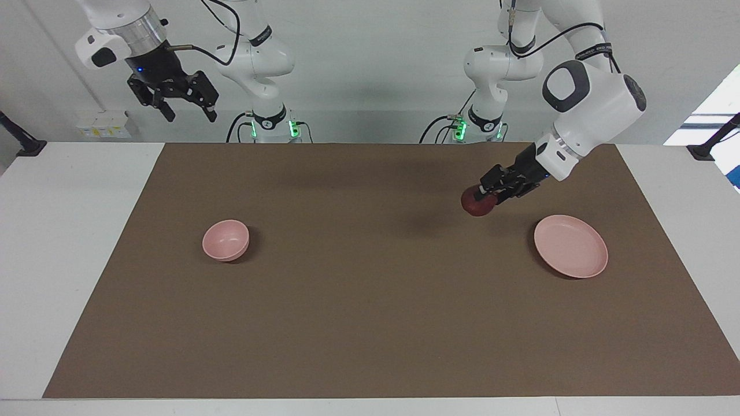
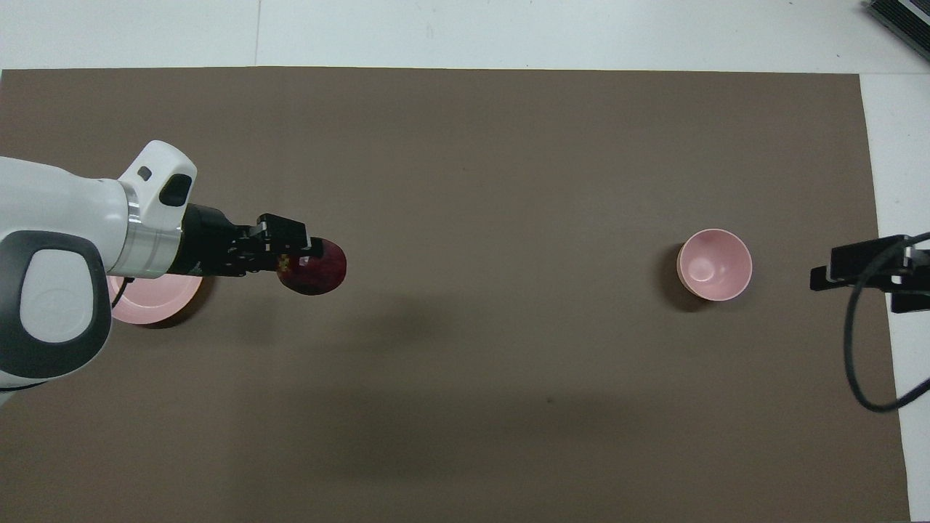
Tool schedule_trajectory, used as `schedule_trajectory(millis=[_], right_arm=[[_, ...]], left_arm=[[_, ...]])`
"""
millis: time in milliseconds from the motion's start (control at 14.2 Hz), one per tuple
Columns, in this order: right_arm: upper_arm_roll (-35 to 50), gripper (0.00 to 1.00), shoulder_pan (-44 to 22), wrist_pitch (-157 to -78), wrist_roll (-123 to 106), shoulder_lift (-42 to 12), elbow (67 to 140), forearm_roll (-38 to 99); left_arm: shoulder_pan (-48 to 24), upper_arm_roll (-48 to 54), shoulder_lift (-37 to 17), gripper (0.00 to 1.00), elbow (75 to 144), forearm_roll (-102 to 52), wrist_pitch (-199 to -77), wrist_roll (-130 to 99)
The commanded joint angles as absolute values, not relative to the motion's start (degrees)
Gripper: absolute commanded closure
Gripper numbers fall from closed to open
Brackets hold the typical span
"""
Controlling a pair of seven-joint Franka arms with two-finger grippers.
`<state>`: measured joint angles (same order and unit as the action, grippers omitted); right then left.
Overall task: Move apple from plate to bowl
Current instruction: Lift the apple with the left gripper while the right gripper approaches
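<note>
left gripper (image 1: pixel 487 196): closed on apple (image 1: pixel 478 203), up in the air over brown mat (image 1: pixel 370 300), beside plate
plate (image 1: pixel 571 254): on mat, left arm's end
bowl (image 1: pixel 225 240): on mat, right arm's end, well apart from plate
right gripper (image 1: pixel 186 112): raised high, fingers spread, arm waiting

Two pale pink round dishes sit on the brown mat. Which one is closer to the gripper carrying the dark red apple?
The wide, shallow pale pink plate, toward the left arm's end. The left gripper holds the dark red apple over the mat beside it; the small deep pink bowl lies much farther off.
</note>
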<state>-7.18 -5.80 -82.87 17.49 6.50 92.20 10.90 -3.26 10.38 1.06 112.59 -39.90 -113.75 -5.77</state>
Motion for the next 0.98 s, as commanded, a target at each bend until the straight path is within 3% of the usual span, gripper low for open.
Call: schedule_trajectory(millis=[0,421,912], right_arm=[[-6.7,0.0,-8.3,-88.6,27.2,7.3,97.5,14.1],[-6.6,0.0,-10.8,-95.4,45.7,2.7,99.1,26.8],[-6.6,0.0,-15.1,-101.7,67.0,-0.8,99.1,40.9]], left_arm=[[-3.3,13.6,2.5,1.0,112.4,-46.7,-112.6,-8.3],[-3.4,21.1,4.3,1.0,113.3,-56.9,-117.4,-11.3],[-5.4,29.9,5.2,1.0,115.0,-64.7,-143.3,-13.8]])
